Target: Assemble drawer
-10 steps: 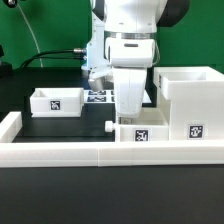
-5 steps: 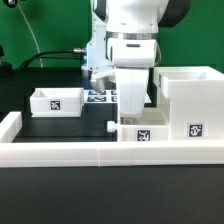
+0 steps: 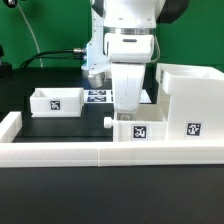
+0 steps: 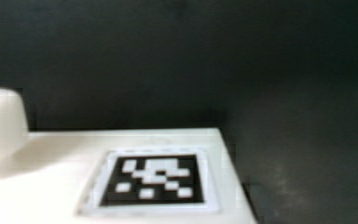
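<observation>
Drawer shell (image 3: 186,100) stands upright. The near tray (image 3: 140,131) sits just beside the shell, the far tray (image 3: 57,101) well apart from it. The gripper (image 3: 127,110) hangs beside the shell, low over the near tray; its jaws are almost closed.

In the exterior view, bare black table (image 3: 90,118) lies open between the left tray (image 3: 55,101) and the middle tray (image 3: 138,130). The low white wall (image 3: 70,152) bars the near edge. The box shell (image 3: 190,105) stands close on the middle tray's side toward the exterior view's right. The gripper (image 3: 126,108) fills the room above that tray.
</observation>
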{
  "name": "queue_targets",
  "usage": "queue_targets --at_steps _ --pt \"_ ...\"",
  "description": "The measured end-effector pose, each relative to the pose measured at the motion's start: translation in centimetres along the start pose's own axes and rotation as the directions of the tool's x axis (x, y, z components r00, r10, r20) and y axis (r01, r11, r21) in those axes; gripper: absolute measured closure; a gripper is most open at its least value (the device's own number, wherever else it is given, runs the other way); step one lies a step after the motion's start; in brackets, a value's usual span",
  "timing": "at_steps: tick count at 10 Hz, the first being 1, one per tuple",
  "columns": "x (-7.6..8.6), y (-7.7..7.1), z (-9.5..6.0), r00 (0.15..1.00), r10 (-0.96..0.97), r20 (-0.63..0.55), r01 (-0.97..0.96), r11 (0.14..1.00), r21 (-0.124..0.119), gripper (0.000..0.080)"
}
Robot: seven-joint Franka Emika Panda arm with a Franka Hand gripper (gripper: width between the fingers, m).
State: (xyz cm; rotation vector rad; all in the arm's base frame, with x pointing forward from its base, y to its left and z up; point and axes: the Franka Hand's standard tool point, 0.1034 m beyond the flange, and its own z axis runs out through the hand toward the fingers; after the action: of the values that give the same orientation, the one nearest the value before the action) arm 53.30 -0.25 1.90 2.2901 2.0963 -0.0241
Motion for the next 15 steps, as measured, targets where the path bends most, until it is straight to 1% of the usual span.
queue_targets --at_steps 2,3,7,8,9,11,12,13,14,15 --pt "0.1 -0.1 0.2 1.000 0.002 0.000 -0.002 1.000 0.003 0.0757" --pt "0.5 -0.3 0.4 1.000 -0.003 0.000 0.003 1.000 0.007 0.0757" --pt "1.7 -0.3 0.5 1.000 -0.021 -0.005 0.021 1.000 0.003 0.0757" --pt "1.9 -0.2 0.4 0.999 -0.038 -0.001 0.038 0.999 -0.003 0.0757" --pt "1.9 -0.1 0.5 0.999 -0.040 0.000 0.040 0.999 -0.006 0.0757" --pt "1.7 -0.2 0.5 0.999 -0.038 0.001 0.038 0.999 -0.003 0.0757" --pt "1.7 -0.2 0.5 0.999 -0.038 0.001 0.038 0.999 -0.003 0.0679" --pt "1.6 -0.2 0.4 0.999 -0.035 0.002 0.035 0.999 -0.001 0.0496" --pt "1.6 -0.1 0.0 1.000 -0.030 0.003 0.030 1.000 -0.003 0.0496" --pt "1.6 0.2 -0.3 1.000 -0.024 0.002 0.024 1.000 -0.010 0.0313"
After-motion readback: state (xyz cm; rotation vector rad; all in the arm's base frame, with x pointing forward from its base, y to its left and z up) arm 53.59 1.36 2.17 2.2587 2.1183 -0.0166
